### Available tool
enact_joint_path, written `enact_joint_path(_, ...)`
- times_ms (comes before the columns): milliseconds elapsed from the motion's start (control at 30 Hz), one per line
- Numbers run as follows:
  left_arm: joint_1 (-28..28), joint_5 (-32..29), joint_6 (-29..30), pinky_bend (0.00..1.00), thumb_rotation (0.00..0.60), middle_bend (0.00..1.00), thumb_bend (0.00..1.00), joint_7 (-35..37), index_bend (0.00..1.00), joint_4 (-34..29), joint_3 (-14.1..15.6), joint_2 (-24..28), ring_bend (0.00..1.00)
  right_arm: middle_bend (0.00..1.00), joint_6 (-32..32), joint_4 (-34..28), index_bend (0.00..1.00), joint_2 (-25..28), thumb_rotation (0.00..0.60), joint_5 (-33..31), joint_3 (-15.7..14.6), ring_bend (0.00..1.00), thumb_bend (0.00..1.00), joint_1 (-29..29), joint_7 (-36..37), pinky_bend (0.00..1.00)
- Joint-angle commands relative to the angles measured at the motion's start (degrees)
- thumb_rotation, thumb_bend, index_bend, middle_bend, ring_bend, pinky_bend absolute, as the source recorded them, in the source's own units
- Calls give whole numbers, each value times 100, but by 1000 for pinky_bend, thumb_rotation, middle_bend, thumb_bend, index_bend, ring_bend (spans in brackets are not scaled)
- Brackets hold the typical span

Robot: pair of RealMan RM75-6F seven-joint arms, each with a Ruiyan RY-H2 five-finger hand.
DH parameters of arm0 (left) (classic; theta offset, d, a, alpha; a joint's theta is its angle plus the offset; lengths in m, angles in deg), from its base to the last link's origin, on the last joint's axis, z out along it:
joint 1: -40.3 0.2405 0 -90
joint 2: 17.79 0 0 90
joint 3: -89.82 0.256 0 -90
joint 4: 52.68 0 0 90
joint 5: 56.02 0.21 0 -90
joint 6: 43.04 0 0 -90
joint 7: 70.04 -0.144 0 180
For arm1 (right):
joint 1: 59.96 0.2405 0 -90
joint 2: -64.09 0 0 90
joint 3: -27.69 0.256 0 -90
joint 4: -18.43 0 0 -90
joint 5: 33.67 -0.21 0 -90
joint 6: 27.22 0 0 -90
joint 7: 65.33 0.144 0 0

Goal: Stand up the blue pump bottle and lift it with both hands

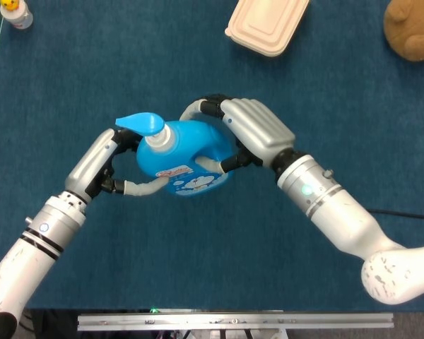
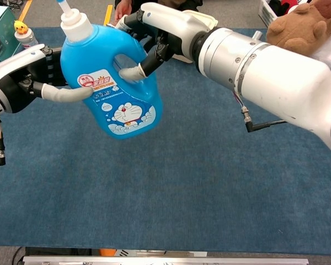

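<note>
The blue pump bottle (image 1: 184, 155) (image 2: 118, 91) is upright, slightly tilted, and held clear above the blue mat. It has a white collar, a blue spout and a cartoon label. My left hand (image 1: 109, 164) (image 2: 30, 80) grips its left side, one finger lying across the label. My right hand (image 1: 247, 134) (image 2: 154, 33) wraps the handle side, with a fingertip through the handle opening and other fingers over the top rear.
A cream lidded food box (image 1: 267, 25) lies at the back centre. A brown plush toy (image 1: 412, 28) (image 2: 303, 30) sits at the back right. A small white bottle with a yellow duck cap (image 1: 15, 13) (image 2: 24, 33) stands at the back left beside a green box.
</note>
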Motion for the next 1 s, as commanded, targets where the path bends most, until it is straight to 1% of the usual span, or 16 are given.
enact_joint_path(33, -12, -12, -15, 415, 600, 376, 223, 17, 408, 5, -2, -2, 397, 367, 23, 33, 366, -22, 600, 19, -18, 279, 295, 15, 23, 280)
enact_joint_path(200, -27, -20, -30, 415, 600, 376, 223, 60, 408, 21, -7, 7, 397, 429, 80, 93, 366, -50, 600, 14, -14, 384, 328, 44, 94, 343)
enact_joint_path(333, -31, 1, -41, 415, 600, 376, 223, 111, 408, 26, -1, 28, 396, 435, 118, 133, 366, -51, 600, 10, 12, 391, 333, 59, 164, 383)
enact_joint_path(533, -38, -17, -56, 415, 600, 376, 223, 175, 408, 66, -3, 53, 396, 439, 128, 127, 366, -13, 600, 9, -21, 394, 338, 71, 171, 384)
enact_joint_path(667, -37, -56, -71, 415, 600, 376, 223, 233, 408, 81, -6, 66, 396, 457, 122, 128, 366, -19, 600, 19, -34, 407, 385, 73, 200, 384)
enact_joint_path(833, -58, -94, -122, 415, 600, 376, 223, 337, 408, 56, -39, 114, 397, 465, 122, 162, 366, -46, 600, 0, -65, 408, 402, 108, 180, 387)
enact_joint_path(933, -63, -73, -134, 415, 600, 376, 223, 350, 408, 47, -33, 120, 396, 480, 90, 186, 366, -88, 600, 0, -63, 421, 454, 131, 176, 404)
enact_joint_path(1000, -70, -72, -153, 415, 600, 376, 224, 357, 408, 48, -27, 125, 396, 492, 62, 191, 369, -115, 600, 0, -69, 436, 512, 144, 162, 416)
